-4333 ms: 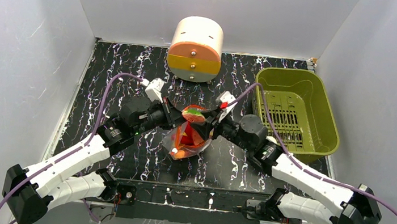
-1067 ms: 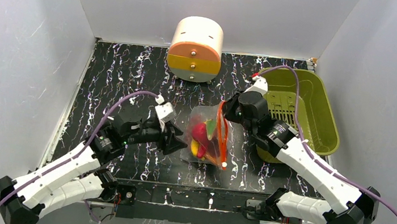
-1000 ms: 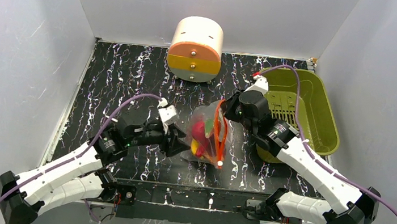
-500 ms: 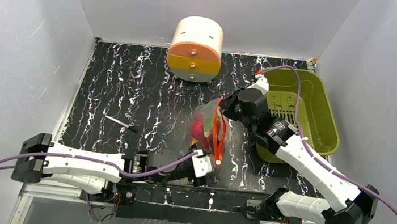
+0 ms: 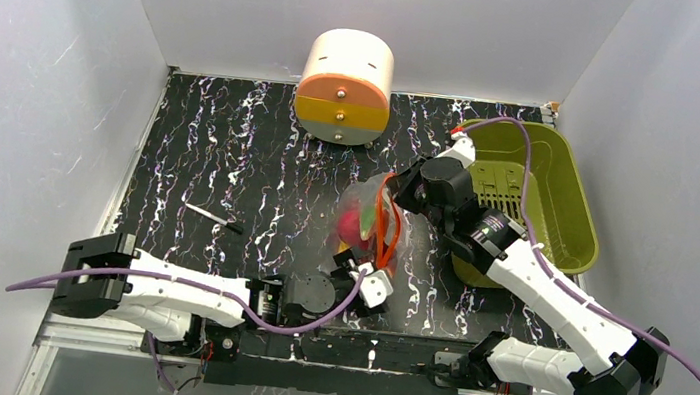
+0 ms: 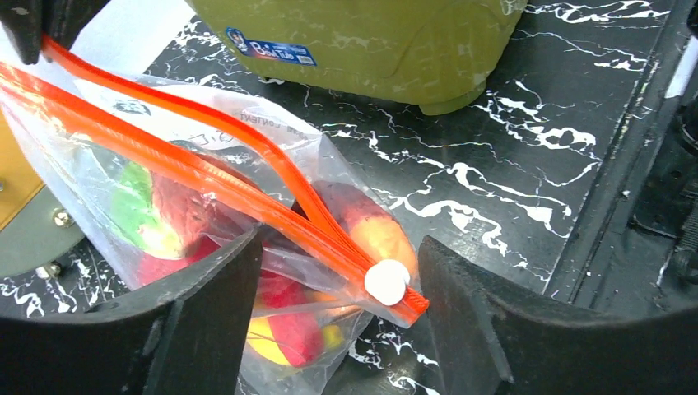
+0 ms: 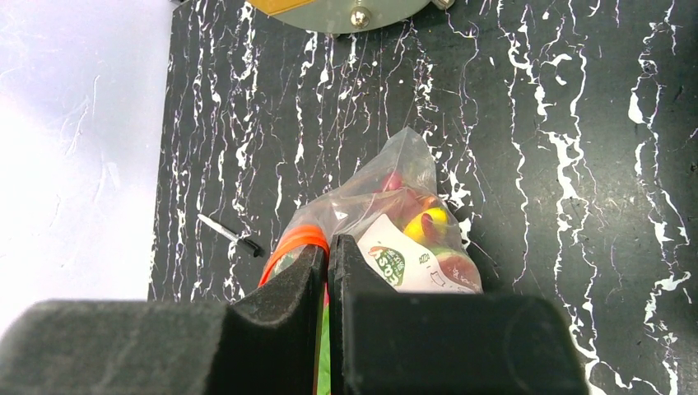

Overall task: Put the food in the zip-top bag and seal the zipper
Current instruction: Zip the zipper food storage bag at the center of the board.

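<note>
The clear zip-top bag (image 5: 362,227) stands at mid-table with the food inside: a red piece (image 6: 284,325), a yellow piece (image 6: 262,344), a green piece (image 6: 136,206) and a pinkish slice (image 6: 374,234). Its orange-red zipper (image 6: 206,169) is joined at the white slider (image 6: 386,281) and spreads apart farther along. My left gripper (image 6: 339,247) is open, and the slider end lies between its fingers untouched. In the top view it (image 5: 357,274) is at the bag's near end. My right gripper (image 7: 328,247) is shut on the zipper's far end (image 5: 394,185) and holds the bag up.
An olive-green bin (image 5: 528,194) stands right of the bag, close behind my right arm. At the back stands a round cream and orange drawer unit (image 5: 344,86). A black pen (image 5: 213,216) lies left of the bag.
My left arm has swung from the bag's left side down along the table's near edge. Its gripper now faces the slider end and has opened wider. The right gripper has closed on the zipper's far end.
</note>
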`<state>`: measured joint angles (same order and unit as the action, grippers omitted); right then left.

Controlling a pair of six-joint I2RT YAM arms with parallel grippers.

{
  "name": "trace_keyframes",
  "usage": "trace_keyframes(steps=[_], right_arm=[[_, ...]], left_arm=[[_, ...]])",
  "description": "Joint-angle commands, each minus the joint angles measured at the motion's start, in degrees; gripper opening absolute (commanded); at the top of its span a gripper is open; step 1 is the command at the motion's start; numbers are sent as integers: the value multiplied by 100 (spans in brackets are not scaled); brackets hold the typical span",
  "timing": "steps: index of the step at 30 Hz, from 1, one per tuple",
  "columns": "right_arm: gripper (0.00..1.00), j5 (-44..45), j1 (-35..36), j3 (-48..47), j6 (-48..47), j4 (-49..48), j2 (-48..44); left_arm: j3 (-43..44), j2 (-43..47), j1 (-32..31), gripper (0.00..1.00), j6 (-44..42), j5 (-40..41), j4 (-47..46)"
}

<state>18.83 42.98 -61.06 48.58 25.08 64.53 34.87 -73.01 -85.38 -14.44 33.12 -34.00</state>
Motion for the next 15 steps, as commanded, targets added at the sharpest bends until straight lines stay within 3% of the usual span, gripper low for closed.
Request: trace_keyframes(steps=[1,7,13,15], right_arm=[[0,206,-48,-48,73,-505,-194],[0,217,-100,53,73,-510,-277],[0,292,-128,114,47,-415,-398],[0,305,-140,158,47,-381,-467]], left_arm=[[-92,145,-29,64,-111,255,-409],[-110,444,-31,39,48,-81,120],[-164,765,-34,1,406,116,548],[-165,937,-30,0,432,165,710]])
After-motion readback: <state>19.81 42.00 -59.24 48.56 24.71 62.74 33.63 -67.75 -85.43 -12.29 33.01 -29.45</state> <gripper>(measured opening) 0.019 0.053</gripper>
